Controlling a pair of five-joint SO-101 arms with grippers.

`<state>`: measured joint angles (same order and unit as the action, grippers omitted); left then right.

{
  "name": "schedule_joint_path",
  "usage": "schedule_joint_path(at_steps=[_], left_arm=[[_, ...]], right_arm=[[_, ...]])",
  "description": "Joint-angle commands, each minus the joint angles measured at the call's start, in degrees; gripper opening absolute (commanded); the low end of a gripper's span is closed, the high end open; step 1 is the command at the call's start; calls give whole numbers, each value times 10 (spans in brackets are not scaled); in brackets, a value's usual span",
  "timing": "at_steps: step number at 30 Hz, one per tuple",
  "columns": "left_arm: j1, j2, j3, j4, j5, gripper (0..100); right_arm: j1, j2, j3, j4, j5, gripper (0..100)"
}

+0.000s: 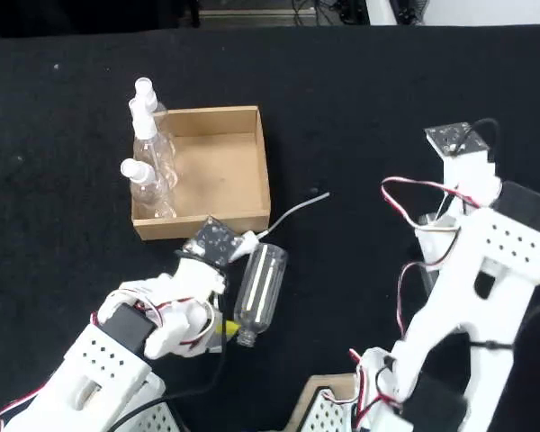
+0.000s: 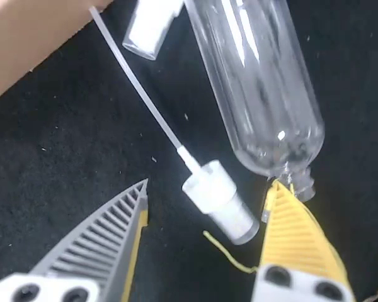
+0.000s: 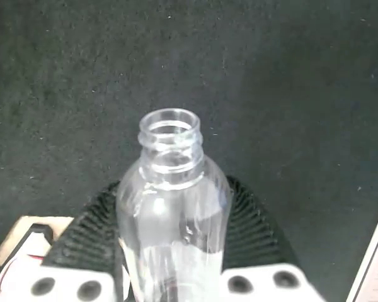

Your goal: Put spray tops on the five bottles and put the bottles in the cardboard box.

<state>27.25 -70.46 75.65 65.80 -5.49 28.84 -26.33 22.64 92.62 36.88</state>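
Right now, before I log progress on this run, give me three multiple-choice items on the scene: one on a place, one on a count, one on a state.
1. Where is the lying capless bottle relative to the cardboard box?
A. inside it
B. outside it, on the black table
C. balanced on its rim

2. How many topped bottles are there?
A. one
B. three
C. five

3. The upright bottle in the right pincer is:
A. fitted with a spray top
B. open-necked
C. crushed flat

Key:
1 B: it lies on the cloth just past the box wall that faces the arms.
2 B: three white spray heads stand along the box's left wall.
3 B: the right wrist view shows a bare threaded neck, with the pincer shut on the body.
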Motion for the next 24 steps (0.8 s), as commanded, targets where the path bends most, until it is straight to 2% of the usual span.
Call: schedule_joint_path(at_steps=[1, 6, 8, 17, 24], left_arm=[[-4, -2, 10, 7, -47, 272], [-6, -2, 40, 3, -105, 271], [-29, -3, 41, 3, -122, 271], [-261, -3, 39, 8, -253, 271], [-405, -3, 33, 4, -370, 271]], right_arm=[[-11, -42, 0, -12, -4, 15], [-11, -42, -1, -12, -4, 15], [-11, -42, -1, -12, -4, 15], [-11, -42, 0, -11, -4, 15], [-11, -42, 0, -11, -4, 15]])
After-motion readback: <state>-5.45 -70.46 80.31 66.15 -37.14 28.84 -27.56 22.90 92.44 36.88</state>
